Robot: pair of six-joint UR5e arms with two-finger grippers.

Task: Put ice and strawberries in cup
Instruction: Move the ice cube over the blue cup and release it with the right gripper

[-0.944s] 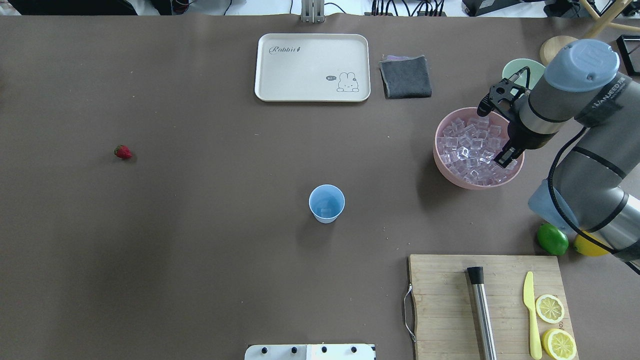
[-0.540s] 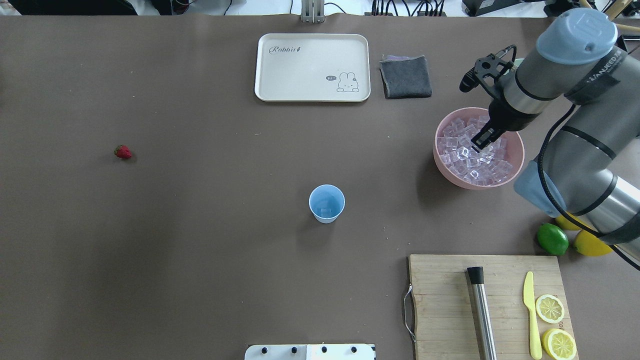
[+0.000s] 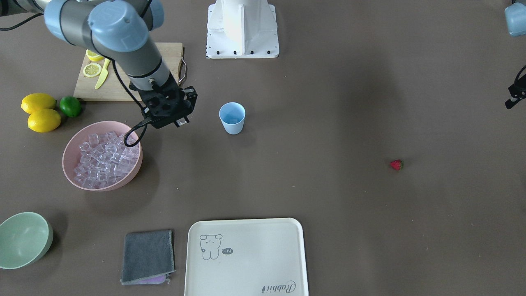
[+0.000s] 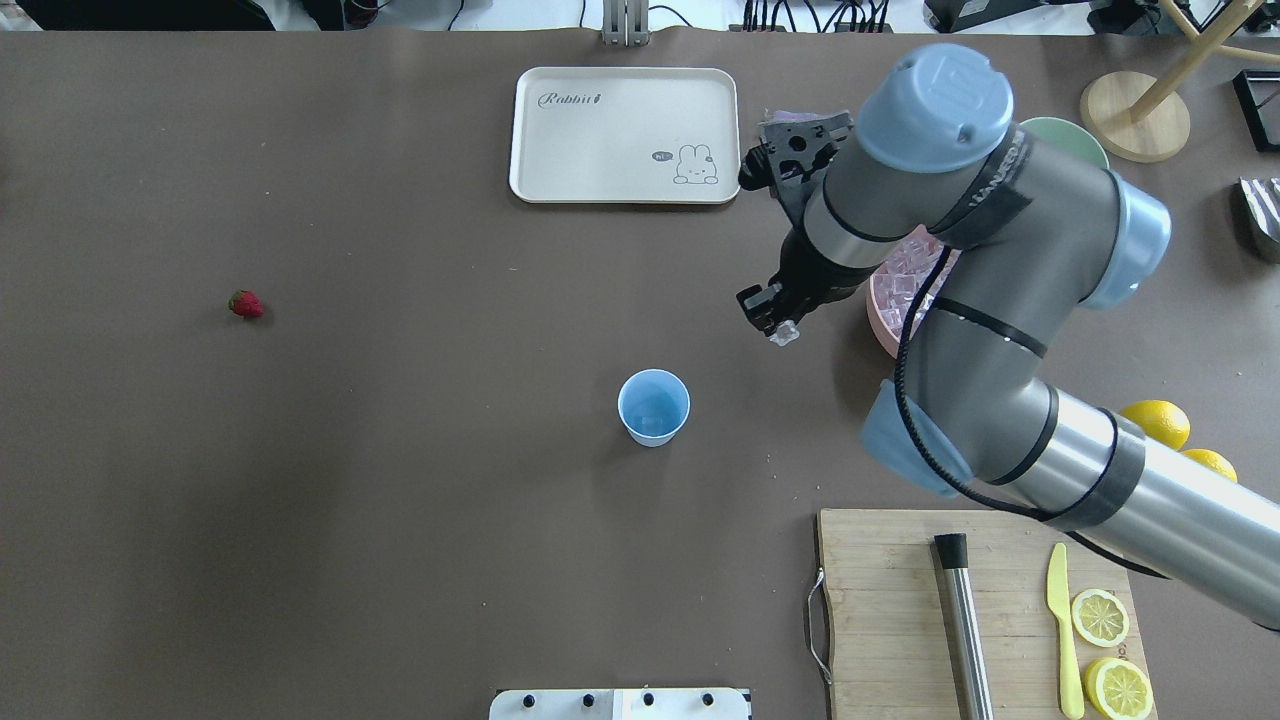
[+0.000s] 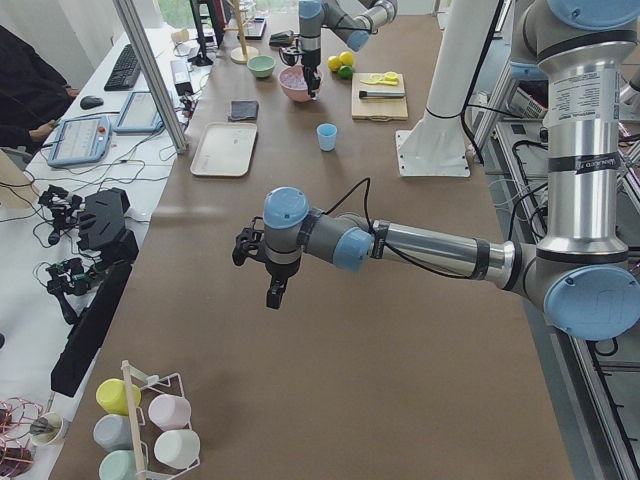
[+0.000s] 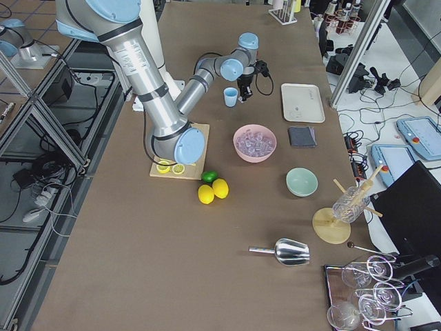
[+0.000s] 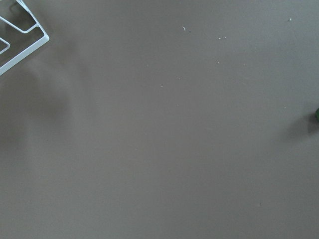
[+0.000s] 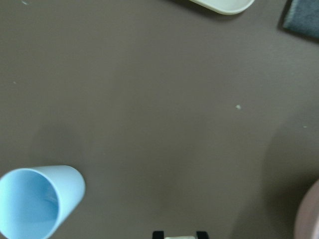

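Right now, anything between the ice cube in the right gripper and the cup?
Nothing visible. The right gripper, shut on an ice cube, hangs beside the pink bowl. Only bare table lies between it and the cup.

In the overhead view you find the cup (image 4: 653, 405) at frame centre. The strawberry (image 4: 245, 303) lies far left and the tray (image 4: 600, 140) top centre. The bowl (image 4: 878, 310) holding ice (image 4: 900, 280) sits right of centre, and the cutting board (image 4: 880, 600) is at lower right.

A long brown counter (image 4: 400, 550) fills the lab; a white side desk (image 5: 25, 310) (keyboard (image 5: 127, 67) on top) flanks it, tiled floor (image 6: 34, 10) beyond.
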